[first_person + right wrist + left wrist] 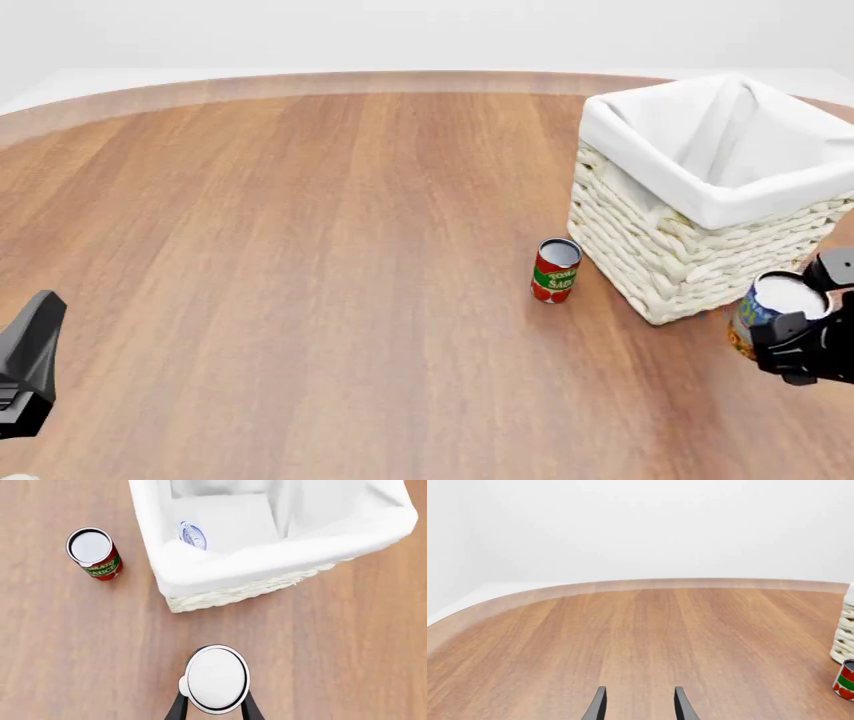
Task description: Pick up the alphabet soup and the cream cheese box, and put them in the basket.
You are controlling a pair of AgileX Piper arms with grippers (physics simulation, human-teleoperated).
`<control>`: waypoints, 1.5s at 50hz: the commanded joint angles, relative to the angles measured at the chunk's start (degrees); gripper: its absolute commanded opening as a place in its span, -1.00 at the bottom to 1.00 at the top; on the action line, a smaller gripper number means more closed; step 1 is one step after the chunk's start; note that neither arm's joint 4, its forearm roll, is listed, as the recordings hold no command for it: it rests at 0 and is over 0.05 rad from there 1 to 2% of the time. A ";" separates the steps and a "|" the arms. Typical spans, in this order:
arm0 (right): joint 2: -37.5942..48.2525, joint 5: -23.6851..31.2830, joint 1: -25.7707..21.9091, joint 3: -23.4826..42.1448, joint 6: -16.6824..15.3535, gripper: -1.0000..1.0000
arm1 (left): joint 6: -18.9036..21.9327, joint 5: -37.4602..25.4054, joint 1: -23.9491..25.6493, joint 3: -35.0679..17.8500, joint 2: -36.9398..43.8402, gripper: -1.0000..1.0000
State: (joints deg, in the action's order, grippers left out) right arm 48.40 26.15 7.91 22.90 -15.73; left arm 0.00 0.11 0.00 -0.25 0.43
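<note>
My right gripper (790,332) is shut on the alphabet soup (763,308), a blue-labelled can with a white top, and holds it upright beside the basket's (667,255) near corner. In the right wrist view the can's top (215,679) fills the space between the fingers (177,711). The cream cheese box (192,535) lies inside the basket (200,570) on the white liner, with its blue oval logo showing. My left gripper (38,335) is open and empty at the front left, far from everything; its fingertips (602,695) point over bare table.
The red and green tomato sauce can (555,270) stands upright just left of the basket; it also shows in the right wrist view (93,552) and at the edge of the left wrist view (846,680). The table's curved far edge (334,85) runs behind.
</note>
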 commanded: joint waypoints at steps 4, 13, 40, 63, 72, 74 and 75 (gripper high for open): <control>-4.96 8.86 0.15 6.13 -0.92 -1.00 | 0.00 0.00 0.00 0.00 0.00 1.00; -5.94 12.56 0.35 10.90 -2.03 -1.00 | 0.00 0.00 0.00 0.00 0.00 1.00; -3.95 17.36 -1.14 23.78 -0.76 -1.00 | 0.00 0.00 0.00 0.00 0.00 1.00; -6.65 21.56 -3.36 27.79 1.65 -1.00 | 0.00 0.00 0.00 0.00 0.00 1.00; -6.52 21.89 -3.53 28.47 1.42 -1.00 | 0.00 0.00 0.00 0.00 0.00 1.00; -5.68 22.24 -3.34 30.32 0.93 -1.00 | 0.00 0.00 0.00 0.00 0.00 1.00; -5.54 22.41 -3.44 30.73 0.86 -1.00 | 0.00 0.00 0.00 0.00 0.00 1.00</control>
State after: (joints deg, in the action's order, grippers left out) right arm 42.38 47.75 4.71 50.61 -15.54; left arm 0.00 0.11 0.00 -0.25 0.43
